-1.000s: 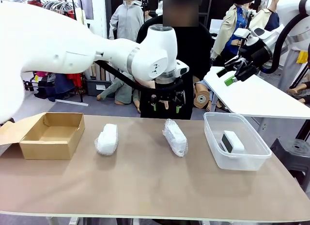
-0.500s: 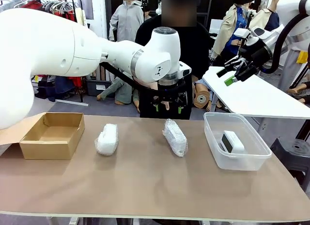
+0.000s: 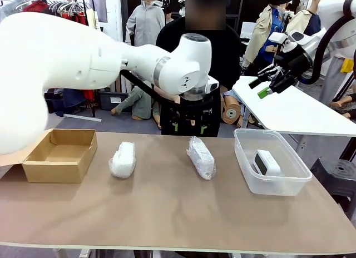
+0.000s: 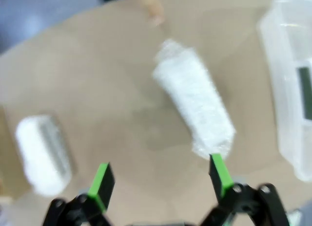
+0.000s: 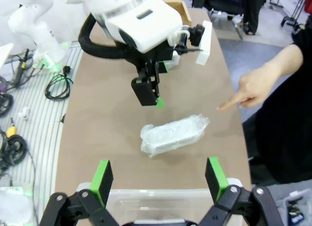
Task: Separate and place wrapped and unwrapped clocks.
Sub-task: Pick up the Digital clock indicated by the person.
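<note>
Over the worktop (image 3: 167,213), the left arm's (image 3: 83,52) jaws stand apart to the left of the middle wrapped clock's (image 3: 201,157) near end. The right arm's (image 3: 336,8) jaws, also apart, hang raised aside. Cardboard box (image 3: 55,172) at left; clear tub (image 3: 278,185) at right holds the bare clock (image 3: 267,162). The second wrapped clock (image 3: 123,159) lies near the box.

The table (image 3: 167,213) carries four items in a row, left to right: box (image 3: 55,172), left wrapped clock (image 3: 123,159), right wrapped clock (image 3: 201,157), bin (image 3: 272,187). The unwrapped clock (image 3: 267,162) lies in the bin. The left pincer (image 3: 188,126) hangs to the left of the right wrapped clock's near end. The right pincer (image 3: 259,87) hangs high over the bin.
</note>
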`<state>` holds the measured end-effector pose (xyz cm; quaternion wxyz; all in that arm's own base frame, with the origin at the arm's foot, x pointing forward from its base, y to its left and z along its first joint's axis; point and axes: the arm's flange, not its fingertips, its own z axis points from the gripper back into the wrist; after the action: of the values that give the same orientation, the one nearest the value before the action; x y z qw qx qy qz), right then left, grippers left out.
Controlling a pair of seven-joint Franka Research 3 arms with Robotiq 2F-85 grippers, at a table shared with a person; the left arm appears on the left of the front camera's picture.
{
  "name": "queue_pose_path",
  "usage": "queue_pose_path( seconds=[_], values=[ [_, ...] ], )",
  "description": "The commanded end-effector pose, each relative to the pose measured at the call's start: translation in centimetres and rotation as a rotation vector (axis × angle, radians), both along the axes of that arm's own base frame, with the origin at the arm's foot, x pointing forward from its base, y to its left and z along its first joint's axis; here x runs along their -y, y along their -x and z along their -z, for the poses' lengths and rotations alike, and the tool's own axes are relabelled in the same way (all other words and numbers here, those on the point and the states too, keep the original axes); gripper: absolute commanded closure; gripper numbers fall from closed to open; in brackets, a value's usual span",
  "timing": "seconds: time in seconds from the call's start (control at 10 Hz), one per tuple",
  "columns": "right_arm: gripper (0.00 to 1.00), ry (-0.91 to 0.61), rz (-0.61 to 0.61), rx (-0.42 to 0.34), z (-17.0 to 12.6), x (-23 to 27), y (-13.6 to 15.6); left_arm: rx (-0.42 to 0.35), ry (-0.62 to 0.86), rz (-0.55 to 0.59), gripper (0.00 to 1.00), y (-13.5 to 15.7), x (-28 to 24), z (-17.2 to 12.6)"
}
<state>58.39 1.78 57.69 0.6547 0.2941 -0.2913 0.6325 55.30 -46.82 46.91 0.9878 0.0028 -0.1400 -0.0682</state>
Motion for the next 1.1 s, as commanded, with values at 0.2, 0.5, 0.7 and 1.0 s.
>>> queue_pose_path(
  seconds=[0.2, 0.5, 0.7, 1.0],
  values=[
    [0.0, 0.0, -0.003, 0.0, -0.1, 0.0, 0.1, -0.176, -0.017, -0.308, 0.0, -2.6, 5.5, 1.2],
    [0.0, 0.0, -0.003, 0.0, -0.1, 0.0, 0.1, -0.097, 0.031, -0.35, 0.0, -3.8, 7.3, 3.8],
    [0.0, 0.0, -0.003, 0.0, -0.1, 0.0, 0.1, -0.102, 0.052, -0.344, 0.0, -4.2, 8.3, 5.2],
    [0.0, 0.0, -0.003, 0.0, -0.1, 0.0, 0.1, -0.07, 0.041, -0.31, 0.0, -5.3, 9.9, 7.0]
  ],
)
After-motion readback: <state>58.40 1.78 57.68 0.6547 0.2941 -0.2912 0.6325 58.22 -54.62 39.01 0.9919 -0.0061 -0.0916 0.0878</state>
